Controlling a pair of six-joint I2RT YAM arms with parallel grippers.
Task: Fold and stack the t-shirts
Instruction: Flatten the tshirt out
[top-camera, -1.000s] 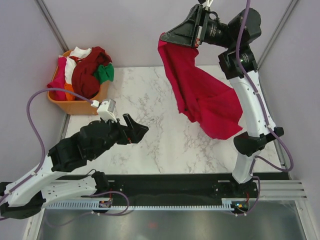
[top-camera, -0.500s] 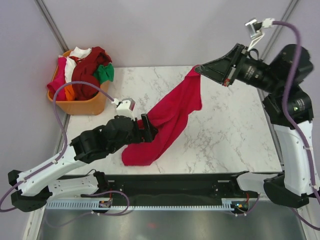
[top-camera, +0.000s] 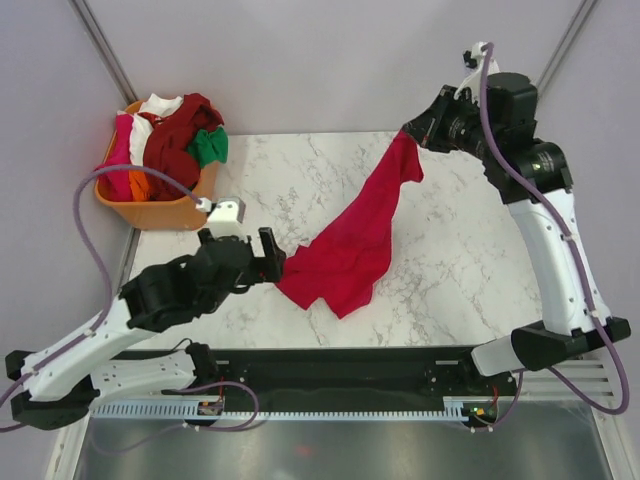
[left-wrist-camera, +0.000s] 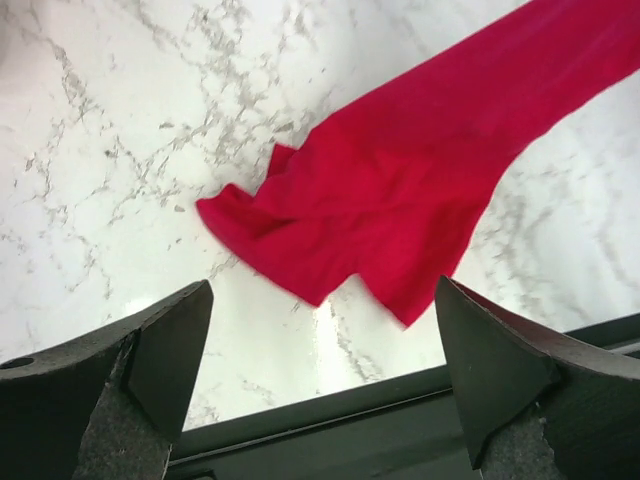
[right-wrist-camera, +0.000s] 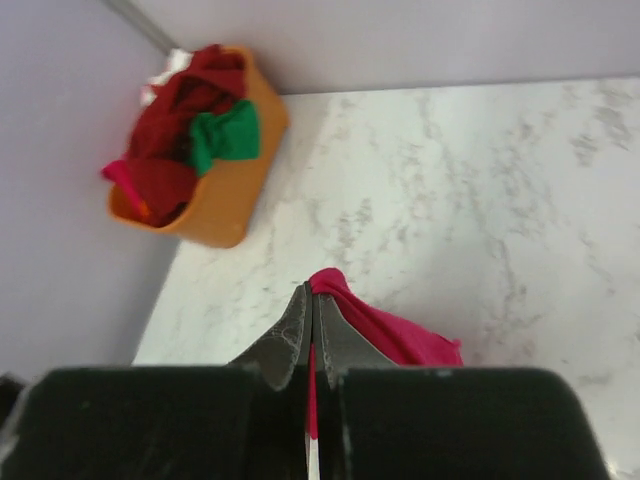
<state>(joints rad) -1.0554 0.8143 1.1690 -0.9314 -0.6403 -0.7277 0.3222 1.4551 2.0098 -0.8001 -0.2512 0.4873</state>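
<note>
Found right gripper (top-camera: 408, 132) clenched on crimson t-shirt (top-camera: 345, 250), upper right; left gripper (top-camera: 270, 256) released beside its crumpled end. Noted full basket (top-camera: 160, 213) upper left, bare desk (top-camera: 450, 280) lower right.

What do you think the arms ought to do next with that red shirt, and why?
Probably the left gripper should ease forward and close on the crumpled near end of the red shirt. The right gripper pinches the far end up high, while the near end lies bunched on the table just ahead of the open left gripper.
</note>
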